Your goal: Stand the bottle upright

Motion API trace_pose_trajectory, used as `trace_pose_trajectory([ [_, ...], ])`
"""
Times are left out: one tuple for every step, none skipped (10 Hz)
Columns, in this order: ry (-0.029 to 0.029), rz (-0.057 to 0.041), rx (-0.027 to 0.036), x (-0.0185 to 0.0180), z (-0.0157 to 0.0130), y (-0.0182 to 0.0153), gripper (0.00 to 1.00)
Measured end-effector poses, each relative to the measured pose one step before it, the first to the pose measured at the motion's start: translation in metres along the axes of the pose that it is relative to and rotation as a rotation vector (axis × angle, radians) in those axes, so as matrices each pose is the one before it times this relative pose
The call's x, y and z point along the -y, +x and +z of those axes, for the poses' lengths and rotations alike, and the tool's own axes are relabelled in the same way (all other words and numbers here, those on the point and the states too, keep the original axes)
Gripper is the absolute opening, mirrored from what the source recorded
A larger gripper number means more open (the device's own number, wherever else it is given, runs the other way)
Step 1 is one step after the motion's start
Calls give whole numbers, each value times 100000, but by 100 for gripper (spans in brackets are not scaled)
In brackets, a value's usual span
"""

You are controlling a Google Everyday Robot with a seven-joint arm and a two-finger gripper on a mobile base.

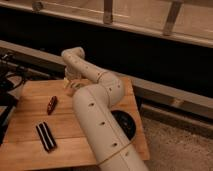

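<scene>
My white arm reaches across the wooden table toward its far edge. The gripper hangs down at the far middle of the table, close above the wood. A small pale whitish shape shows right at the gripper's tip; it may be the bottle, but the wrist and gripper cover most of it. I cannot tell whether it lies flat or stands, or whether it is held.
A small dark-red oblong object lies left of the arm. A black flat oblong object lies near the front left. A dark round bowl sits at the right, partly behind the arm. Dark cables hang at the left edge. A wall ledge runs behind the table.
</scene>
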Motion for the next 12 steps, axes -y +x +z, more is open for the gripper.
trace_pose_trajectory([
  [-597, -373, -709, -107, 292, -115, 80],
  [-718, -708, -823, -272, 364, -243, 78],
  [-343, -352, -659, -156, 215, -10, 70],
  [33, 28, 57, 35, -56, -9, 62],
  [15, 70, -40, 60, 3, 50, 52],
  [41, 186, 18, 140, -35, 84, 40],
  [-2, -6, 6, -9, -13, -8, 32],
  [-8, -29, -42, -19, 26, 2, 20],
  [-8, -57, 11, -41, 2, -31, 9],
  [-385, 66, 167, -40, 24, -24, 3],
  [-1947, 513, -346, 59, 241, 392, 0],
  [-1732, 706, -813, 299, 142, 936, 0],
])
